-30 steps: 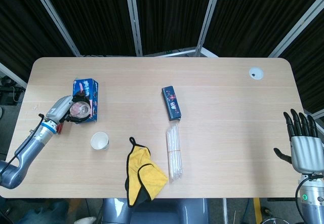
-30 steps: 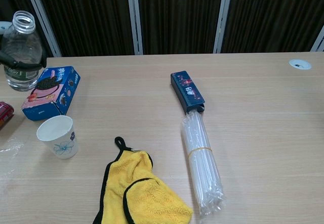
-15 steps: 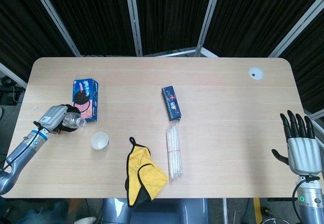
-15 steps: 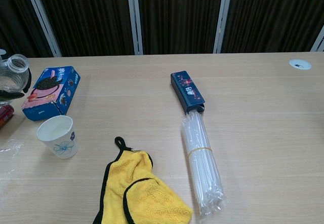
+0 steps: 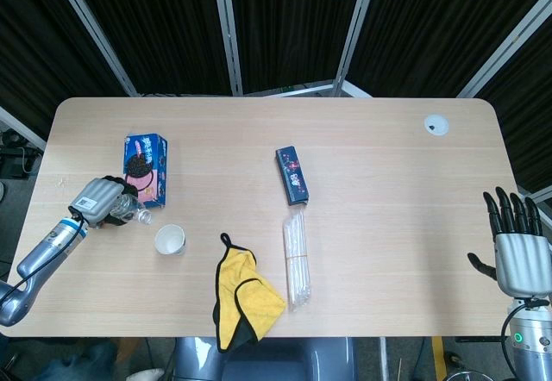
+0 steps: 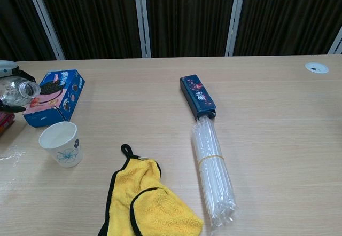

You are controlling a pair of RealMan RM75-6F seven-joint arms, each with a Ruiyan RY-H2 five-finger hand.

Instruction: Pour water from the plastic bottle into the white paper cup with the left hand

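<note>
My left hand (image 5: 97,198) sits near the table's (image 5: 388,165) left edge, fingers wrapped around the plastic bottle (image 5: 129,211). The bottle is tipped over, its open mouth pointing toward 4 o'clock in the head view, above and just short of the white paper cup (image 5: 170,240). In the chest view the bottle's (image 6: 15,92) mouth faces right at the frame's left edge; I cannot tell whether any water is leaving it.

The cup (image 6: 61,143) stands upright, at 4 o'clock from my left hand and at 6 o'clock from the blue cookie box (image 5: 147,167), near it but apart.

At 4 o'clock from the cup lies the yellow cloth (image 5: 242,296) with dark trim, crumpled near the front edge.

Table centre: a dark blue carton (image 5: 291,174) lies flat, and just at its 6 o'clock end a clear sleeve of straws (image 5: 297,259) runs toward the front edge, apparently touching it.

A round grommet (image 5: 436,124) sits near the far right corner.

My right hand (image 5: 514,245) is over the table's right edge, holding nothing, fingers straight and spread apart.
</note>
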